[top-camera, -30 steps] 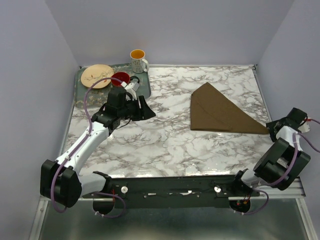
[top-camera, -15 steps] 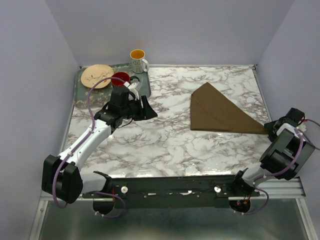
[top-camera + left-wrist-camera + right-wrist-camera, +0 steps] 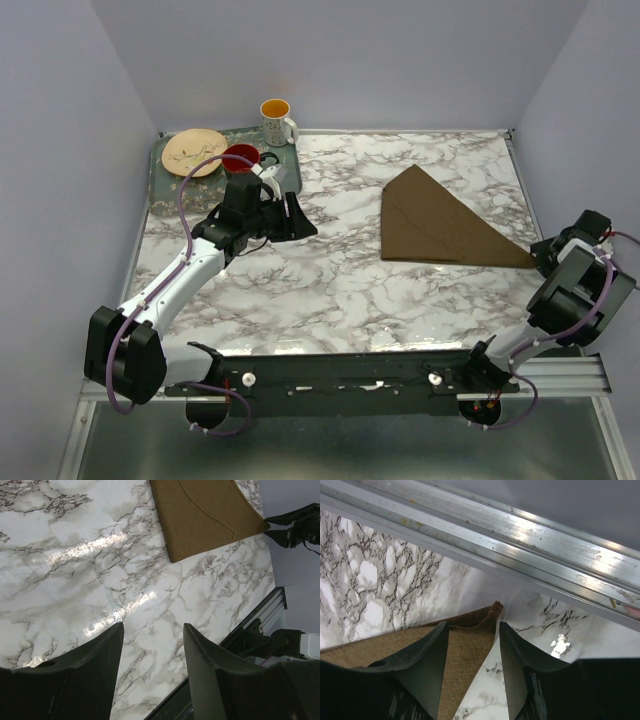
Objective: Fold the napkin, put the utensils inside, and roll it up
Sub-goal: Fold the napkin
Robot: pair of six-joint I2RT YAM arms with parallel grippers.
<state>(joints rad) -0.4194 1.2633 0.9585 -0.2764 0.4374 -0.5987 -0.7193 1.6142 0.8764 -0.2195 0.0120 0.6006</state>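
The dark brown napkin [image 3: 440, 225] lies folded into a triangle on the right half of the marble table. It also shows in the left wrist view [image 3: 205, 515]. My right gripper [image 3: 548, 252] is open at the napkin's right tip. In the right wrist view the napkin's corner [image 3: 470, 635] lies on the table between the spread fingers of that gripper [image 3: 472, 627], ungripped. My left gripper [image 3: 300, 222] is open and empty above bare marble left of centre, also seen in its wrist view [image 3: 152, 627]. No spoon shows in any view.
A green tray [image 3: 158, 192] at the back left holds a tan plate [image 3: 193, 152] and a red bowl [image 3: 240, 157]. A white mug with an orange inside [image 3: 277, 121] stands at the tray's far corner. An aluminium rail [image 3: 520, 535] runs along the table's right edge, close to my right gripper.
My left gripper has moved a little to the right, toward the table's middle. My right arm's elbow has swung outward while its gripper stays at the napkin's tip.
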